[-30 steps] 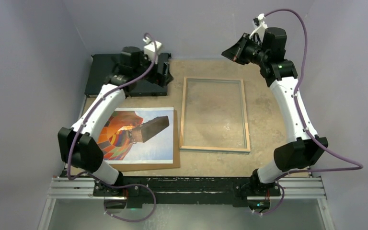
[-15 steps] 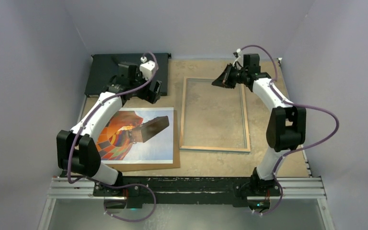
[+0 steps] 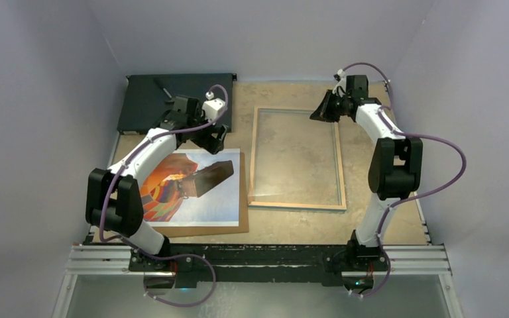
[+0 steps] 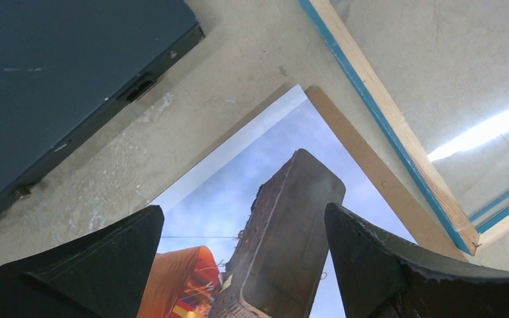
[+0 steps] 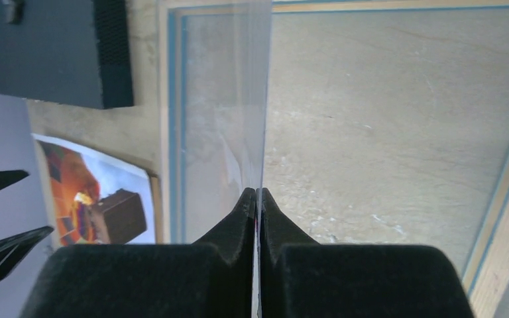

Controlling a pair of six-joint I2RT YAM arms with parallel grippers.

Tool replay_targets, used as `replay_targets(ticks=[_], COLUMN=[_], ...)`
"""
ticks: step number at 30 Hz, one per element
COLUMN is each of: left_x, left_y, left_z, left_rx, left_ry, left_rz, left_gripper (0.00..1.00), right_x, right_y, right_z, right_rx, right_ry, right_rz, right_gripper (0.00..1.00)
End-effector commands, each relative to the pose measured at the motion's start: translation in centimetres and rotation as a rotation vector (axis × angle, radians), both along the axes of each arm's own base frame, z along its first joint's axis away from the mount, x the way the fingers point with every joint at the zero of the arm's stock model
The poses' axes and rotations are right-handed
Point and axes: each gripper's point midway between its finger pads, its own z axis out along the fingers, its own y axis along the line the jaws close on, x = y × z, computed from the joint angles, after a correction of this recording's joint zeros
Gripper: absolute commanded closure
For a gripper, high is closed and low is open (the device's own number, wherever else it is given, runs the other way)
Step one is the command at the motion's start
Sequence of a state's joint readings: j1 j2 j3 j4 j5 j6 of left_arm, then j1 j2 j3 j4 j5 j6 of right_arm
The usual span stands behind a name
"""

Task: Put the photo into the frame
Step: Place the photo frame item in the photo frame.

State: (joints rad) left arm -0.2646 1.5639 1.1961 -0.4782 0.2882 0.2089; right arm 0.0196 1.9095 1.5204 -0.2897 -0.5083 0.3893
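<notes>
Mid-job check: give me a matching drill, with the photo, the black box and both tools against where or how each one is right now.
Things:
1. photo
2. black box
3. left tool
4. right tool

States:
A. shut on the clear pane
B. in the far-left corner
C. open above the photo
D. lying on the brown backing panel

Pairs: 1-D, 2-B, 3-C, 4-A

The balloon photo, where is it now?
Top view, left side: the paper balloon photo lies face up on a brown fibreboard panel, left of the thin light-wood frame, nearer than the flat black box.
</notes>
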Motion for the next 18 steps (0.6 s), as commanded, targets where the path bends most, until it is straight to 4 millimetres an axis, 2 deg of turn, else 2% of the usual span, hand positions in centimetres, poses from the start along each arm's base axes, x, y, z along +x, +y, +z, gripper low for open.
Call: replay_targets(ticks=[1,5,12,18], left_x=[0.0,-0.4,0.0,0.1], left_y=[-2.0,-3.0,-5.1,-5.6], left_z=[0.2,-0.5,-1.5,-2.6], left_rx=[-0.015,-0.002,0.008,0.012], left_ry=[-0.023,-0.012,-0.019,0.022], left_rz=[-0.078,-0.108,-0.106,-0.117], left_gripper=[0.1,0.11,0.19,0.28], right_x=[-0.2,0.1,0.5,0.3], right_y=[-1.7,-2.2,-2.7,-3.4], right_z=[-1.6,-2.0,-2.3,-3.5], right_rx=[-0.122,-0.152,-0.168,-0.195], right_ry=[0.001,-0.003,-0.01,0.001], right_rz=[-0.023,-0.037,-0.074,-0.099], right_gripper=[1.0,1.0,1.0,1.0])
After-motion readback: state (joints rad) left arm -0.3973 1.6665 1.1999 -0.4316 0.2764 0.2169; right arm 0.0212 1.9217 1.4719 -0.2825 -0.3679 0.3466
